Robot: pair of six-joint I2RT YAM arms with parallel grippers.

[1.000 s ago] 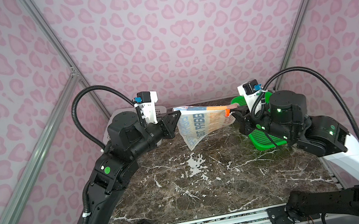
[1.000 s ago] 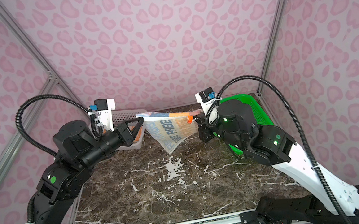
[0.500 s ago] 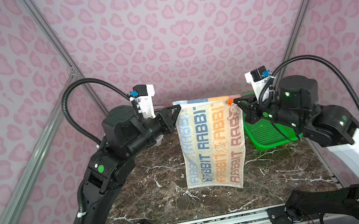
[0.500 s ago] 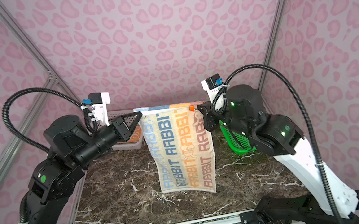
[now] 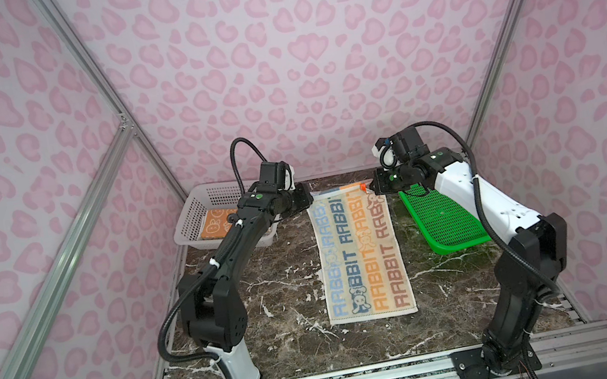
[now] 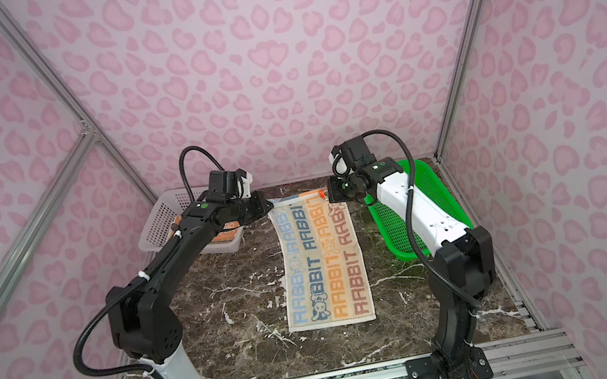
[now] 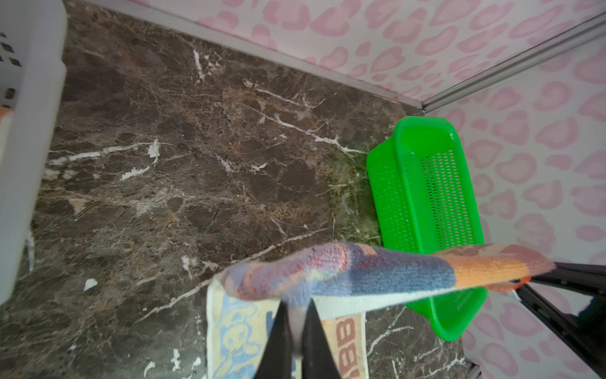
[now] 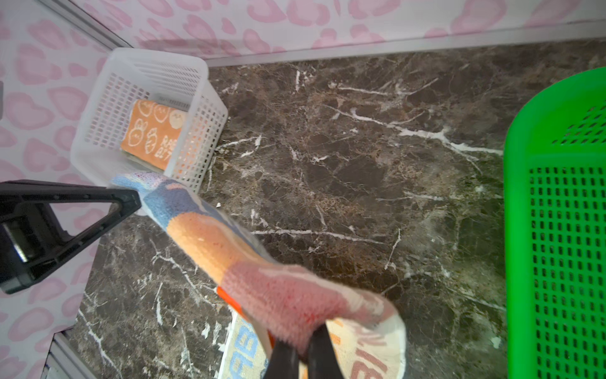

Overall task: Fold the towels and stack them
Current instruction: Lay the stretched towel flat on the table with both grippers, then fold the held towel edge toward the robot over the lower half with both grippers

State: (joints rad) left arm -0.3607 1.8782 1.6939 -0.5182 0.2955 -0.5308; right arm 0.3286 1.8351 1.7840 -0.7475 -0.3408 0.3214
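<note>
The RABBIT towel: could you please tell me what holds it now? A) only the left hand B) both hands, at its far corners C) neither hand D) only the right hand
B: the left hand and the right hand are each shut on a far corner of the RABBIT towel, while its near part lies on the table.

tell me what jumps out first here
A long RABBIT towel runs down the middle of the table, its far corners pinched by the left gripper and right gripper. An orange towel sits in the white basket at far left; a green basket lies at right.
</note>
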